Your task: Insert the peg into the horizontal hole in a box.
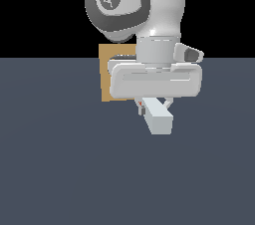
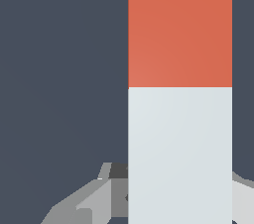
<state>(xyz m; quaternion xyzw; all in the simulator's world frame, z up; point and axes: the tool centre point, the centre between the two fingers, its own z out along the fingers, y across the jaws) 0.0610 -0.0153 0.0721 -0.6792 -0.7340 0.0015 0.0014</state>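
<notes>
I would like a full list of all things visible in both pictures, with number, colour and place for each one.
peg: one, half orange-red and half white, lying between the gripper's fingers; in the exterior view its white end points toward the camera, just in front of the box.
box: one, tan, standing on the floor behind the gripper, mostly hidden by it; its hole is not visible.
floor: one, dark blue-grey, under everything.
arm: one, white with a dark grey joint, coming down from the top of the exterior view.
gripper: one, white, around the peg; whether the fingers press it cannot be told.
</notes>
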